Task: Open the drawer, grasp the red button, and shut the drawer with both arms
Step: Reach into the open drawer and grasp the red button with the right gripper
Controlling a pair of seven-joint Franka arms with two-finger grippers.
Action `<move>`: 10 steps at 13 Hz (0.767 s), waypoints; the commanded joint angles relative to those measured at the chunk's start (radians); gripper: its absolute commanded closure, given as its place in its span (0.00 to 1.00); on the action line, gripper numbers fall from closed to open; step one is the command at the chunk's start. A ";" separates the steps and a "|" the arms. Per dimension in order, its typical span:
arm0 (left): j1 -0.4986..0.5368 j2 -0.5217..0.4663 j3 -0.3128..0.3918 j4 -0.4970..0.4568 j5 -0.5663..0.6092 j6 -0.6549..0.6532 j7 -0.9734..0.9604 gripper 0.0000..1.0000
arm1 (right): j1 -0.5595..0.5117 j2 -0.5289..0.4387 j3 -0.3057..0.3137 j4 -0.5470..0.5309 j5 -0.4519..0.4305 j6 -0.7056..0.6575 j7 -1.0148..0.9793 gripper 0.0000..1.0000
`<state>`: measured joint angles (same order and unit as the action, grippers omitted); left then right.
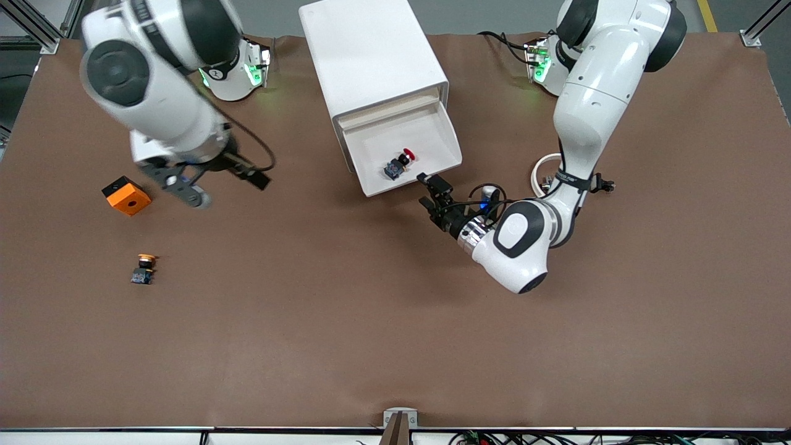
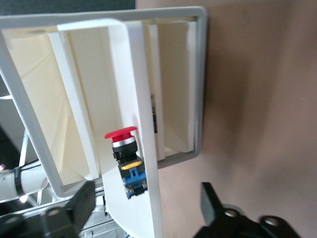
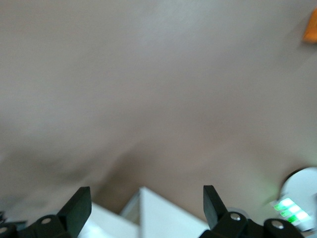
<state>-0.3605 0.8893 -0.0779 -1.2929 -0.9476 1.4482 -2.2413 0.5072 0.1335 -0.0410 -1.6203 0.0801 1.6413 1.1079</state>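
The white cabinet point(image 1: 371, 55) stands at the robots' edge of the table, its top drawer point(image 1: 450, 137) pulled out toward the front camera. The red-capped button point(image 1: 398, 165) lies inside the drawer near its front wall. My left gripper point(image 1: 429, 190) hovers open just off the drawer's front edge. In the left wrist view the drawer's front wall point(image 2: 143, 99) runs between the spread fingers point(image 2: 74, 208) without touching them, and the button point(image 2: 126, 163) sits beside that wall. My right gripper point(image 1: 185, 188) hangs open and empty over the table near the right arm's end.
An orange cube point(image 1: 126, 196) lies beside the right gripper, and a button with a yellow-orange cap point(image 1: 143, 269) lies nearer the front camera than the cube. A white ring point(image 1: 547, 173) lies under the left arm. The right wrist view shows a white cabinet corner point(image 3: 153, 213).
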 commanded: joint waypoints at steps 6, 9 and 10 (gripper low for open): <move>0.008 -0.108 0.141 0.100 0.251 -0.005 0.353 0.00 | 0.279 0.142 -0.016 0.005 0.020 0.218 0.455 0.00; 0.003 -0.154 0.242 0.100 0.276 0.000 0.561 0.00 | 0.356 0.222 -0.017 0.007 0.018 0.305 0.524 0.00; -0.001 -0.162 0.266 0.100 0.286 0.012 0.627 0.00 | 0.370 0.241 -0.017 0.005 0.017 0.322 0.532 0.00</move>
<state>-0.3510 0.7572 0.1428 -1.1773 -0.6887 1.4485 -1.7288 0.8438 0.3411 -0.0428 -1.6305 0.0906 1.9427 1.6079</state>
